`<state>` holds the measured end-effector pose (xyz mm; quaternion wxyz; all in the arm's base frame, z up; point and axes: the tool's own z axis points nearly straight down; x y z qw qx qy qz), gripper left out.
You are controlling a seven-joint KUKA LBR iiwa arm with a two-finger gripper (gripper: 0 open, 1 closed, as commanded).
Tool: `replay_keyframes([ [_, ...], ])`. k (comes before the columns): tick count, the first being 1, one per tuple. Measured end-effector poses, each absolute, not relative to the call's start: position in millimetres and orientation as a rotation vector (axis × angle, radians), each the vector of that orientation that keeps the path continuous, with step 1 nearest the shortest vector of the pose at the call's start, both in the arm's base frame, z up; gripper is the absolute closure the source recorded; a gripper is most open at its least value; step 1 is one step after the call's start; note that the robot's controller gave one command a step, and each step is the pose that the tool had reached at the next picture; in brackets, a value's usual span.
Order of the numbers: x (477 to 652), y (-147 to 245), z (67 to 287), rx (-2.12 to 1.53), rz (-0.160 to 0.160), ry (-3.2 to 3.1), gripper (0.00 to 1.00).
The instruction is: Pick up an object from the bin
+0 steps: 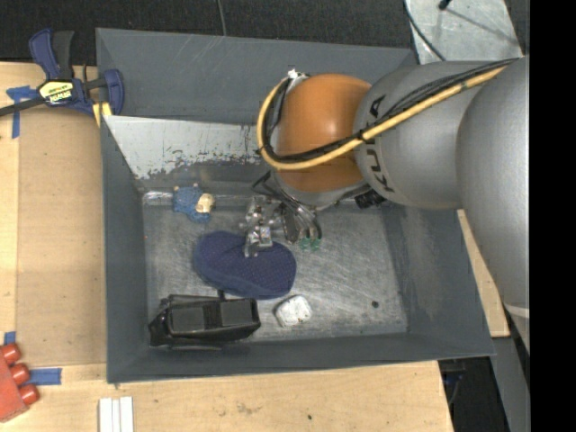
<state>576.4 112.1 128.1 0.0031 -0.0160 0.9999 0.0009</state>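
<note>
- While the grey bin [121, 268] lay beneath it, the arm [432, 142] reached in from the right, its orange cover over the back half.
- The blue pad [247, 275], dark and round, lay mid-floor.
- A black case [205, 319] lay at the front left, just beside the pad.
- The gripper [261, 232] stood at the pad's top edge; how open it was, or whether it gripped anything, could not be told.
- A blue-and-cream piece [193, 202] lay near the back wall.
- A white lump [292, 310] lay just right of the case.
</note>
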Motion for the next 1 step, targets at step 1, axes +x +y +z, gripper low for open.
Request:
replay_keyframes([
  [1,582.6,111.1,234.7,-0.007,0.004,3.13,1.0],
])
